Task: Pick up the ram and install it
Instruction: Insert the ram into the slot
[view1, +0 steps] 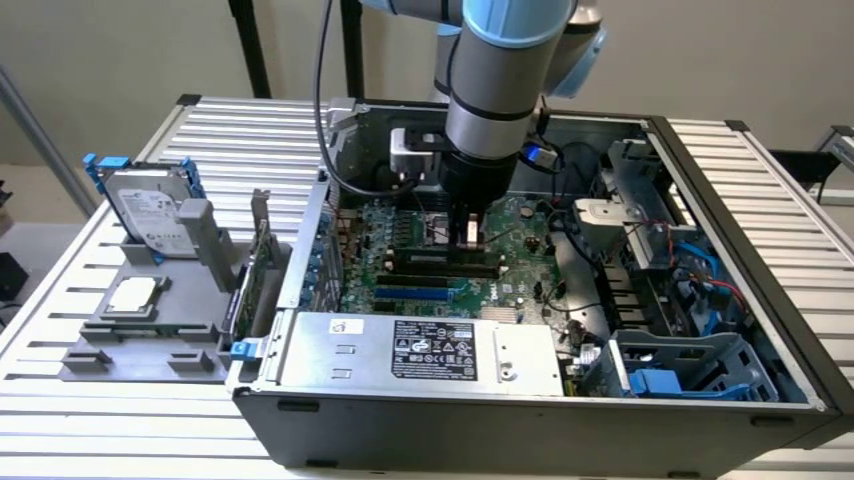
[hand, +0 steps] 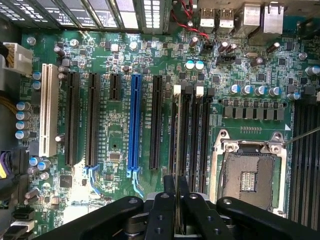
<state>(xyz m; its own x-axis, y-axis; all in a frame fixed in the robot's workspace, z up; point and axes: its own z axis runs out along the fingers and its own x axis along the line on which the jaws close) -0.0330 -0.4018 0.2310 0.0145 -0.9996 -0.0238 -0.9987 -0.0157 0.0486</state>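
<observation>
Gripper pinching ram edge-on by top edge, low over black slots on motherboard, beside processor socket. Ram likely light, stiff, thin, fragile; hold by edges, not chips.

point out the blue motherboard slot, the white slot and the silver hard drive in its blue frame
long blue motherboard slot (hand: 134, 125): wrist view, mid-length of the slot body
long white slot (hand: 48, 110): wrist view, middle of the slot body
silver hard drive in blue frame (view1: 147, 215): exterior view, centre of its metal face
</observation>
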